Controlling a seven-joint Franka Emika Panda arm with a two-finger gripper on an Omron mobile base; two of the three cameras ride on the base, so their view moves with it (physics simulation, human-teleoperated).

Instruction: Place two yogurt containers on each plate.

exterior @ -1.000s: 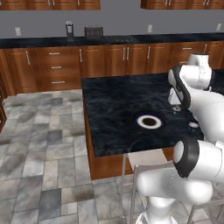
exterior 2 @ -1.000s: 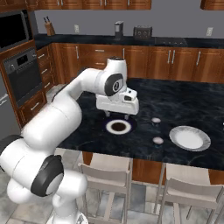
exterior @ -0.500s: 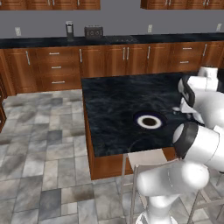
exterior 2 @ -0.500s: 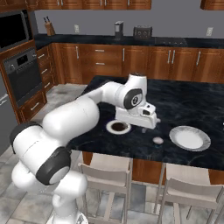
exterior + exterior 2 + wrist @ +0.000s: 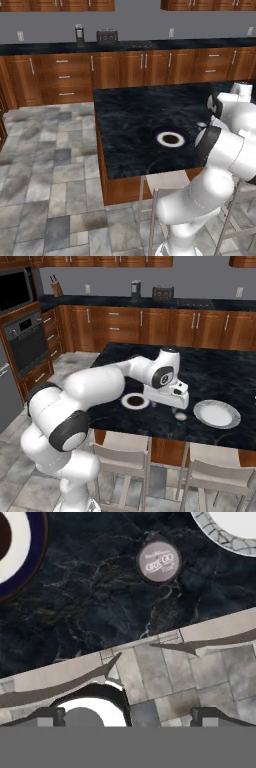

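One round, grey-lidded yogurt tub (image 5: pixel 158 562) on marbled black stone, well beyond your wide-spread, empty gripper (image 5: pixel 127 714).

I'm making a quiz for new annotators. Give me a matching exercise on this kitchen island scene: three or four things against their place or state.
Things:
1. dark-rimmed plate
2. pale plate
3. yogurt container
4. tool

Places or states:
A. lies on the counter between the plates
B. open, holding nothing
C. at the robot's right
D. left of the tool

Pairs: 1-D, 2-C, 3-A, 4-B
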